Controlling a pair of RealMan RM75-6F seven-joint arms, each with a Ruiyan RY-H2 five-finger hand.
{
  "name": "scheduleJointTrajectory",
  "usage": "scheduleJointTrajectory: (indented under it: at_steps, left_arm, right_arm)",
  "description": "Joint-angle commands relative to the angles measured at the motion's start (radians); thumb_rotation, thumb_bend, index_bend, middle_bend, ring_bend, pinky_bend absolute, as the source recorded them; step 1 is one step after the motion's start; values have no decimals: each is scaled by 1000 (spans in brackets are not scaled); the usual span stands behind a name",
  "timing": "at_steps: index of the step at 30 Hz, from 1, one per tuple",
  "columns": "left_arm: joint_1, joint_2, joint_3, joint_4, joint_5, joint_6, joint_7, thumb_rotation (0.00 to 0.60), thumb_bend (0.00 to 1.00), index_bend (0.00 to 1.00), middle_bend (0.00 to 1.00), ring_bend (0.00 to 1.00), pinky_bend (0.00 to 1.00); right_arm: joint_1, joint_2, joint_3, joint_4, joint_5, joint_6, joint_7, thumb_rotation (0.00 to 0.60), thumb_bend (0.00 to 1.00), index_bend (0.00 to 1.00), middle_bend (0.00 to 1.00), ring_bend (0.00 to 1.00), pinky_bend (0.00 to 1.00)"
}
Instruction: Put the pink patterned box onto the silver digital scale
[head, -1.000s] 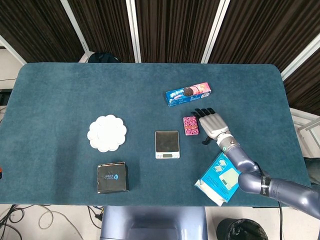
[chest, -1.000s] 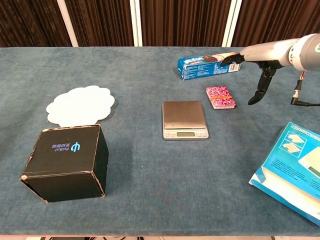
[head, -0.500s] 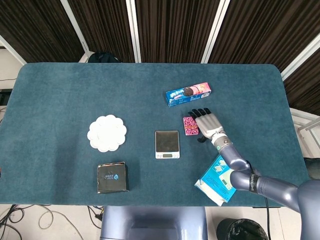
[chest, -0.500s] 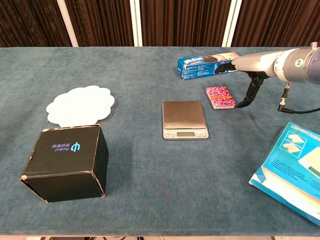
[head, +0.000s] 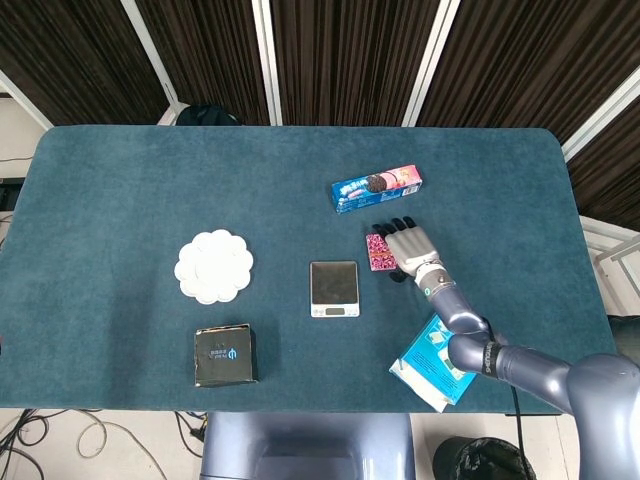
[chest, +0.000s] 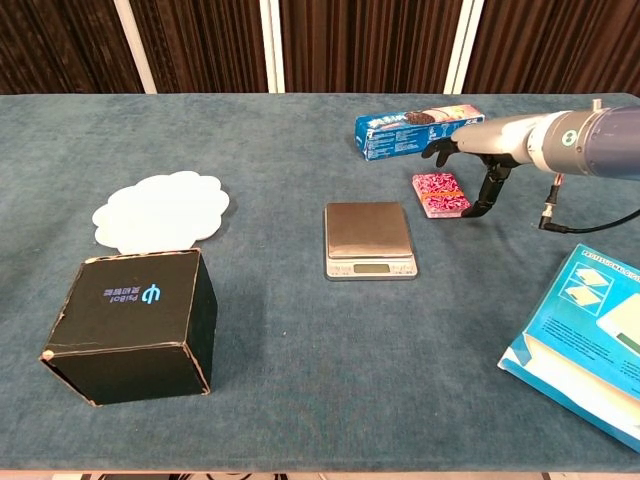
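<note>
The pink patterned box (head: 379, 252) (chest: 441, 193) lies flat on the blue cloth, just right of the silver digital scale (head: 333, 288) (chest: 368, 239). My right hand (head: 410, 247) (chest: 470, 162) hovers at the box's right edge with its fingers spread above it and the thumb hanging down beside it. I cannot tell whether the thumb touches the box. Nothing is held in the hand. The scale's platform is bare. My left hand shows in neither view.
A blue and pink biscuit pack (head: 376, 187) (chest: 415, 129) lies just behind the box. A white flower-shaped plate (head: 213, 266) and a black cube box (head: 224, 354) sit at the left. A light blue booklet (head: 437, 357) (chest: 590, 338) lies near the front right edge.
My right hand has moved down and a little left, from just right of the pink box to right over its right edge. The box has not moved.
</note>
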Motion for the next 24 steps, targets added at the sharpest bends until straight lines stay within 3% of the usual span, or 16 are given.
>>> scheduleJointTrajectory:
  at_steps: [1, 12, 20, 24]
  left_arm:
    - [0, 0, 0, 0, -1, 0, 0, 600, 663, 56, 0, 0, 0]
    - [1, 0, -2, 1, -5, -2, 0, 600, 664, 58, 0, 0, 0]
    - [1, 0, -2, 0, -6, -3, 0, 600, 663, 60, 0, 0, 0]
    - [1, 0, -3, 0, -7, -3, -2, 600, 662, 60, 0, 0, 0]
  right_arm:
    - [9, -14, -5, 17, 5, -7, -6, 600, 359, 0, 195, 0, 0]
    - [32, -46, -9, 68, 28, -30, -14, 600, 360, 0, 199, 0, 0]
    - [47, -62, -15, 88, 40, -39, -22, 600, 384, 71, 330, 92, 0]
    - [46, -65, -14, 87, 39, -28, -20, 600, 384, 81, 348, 113, 0]
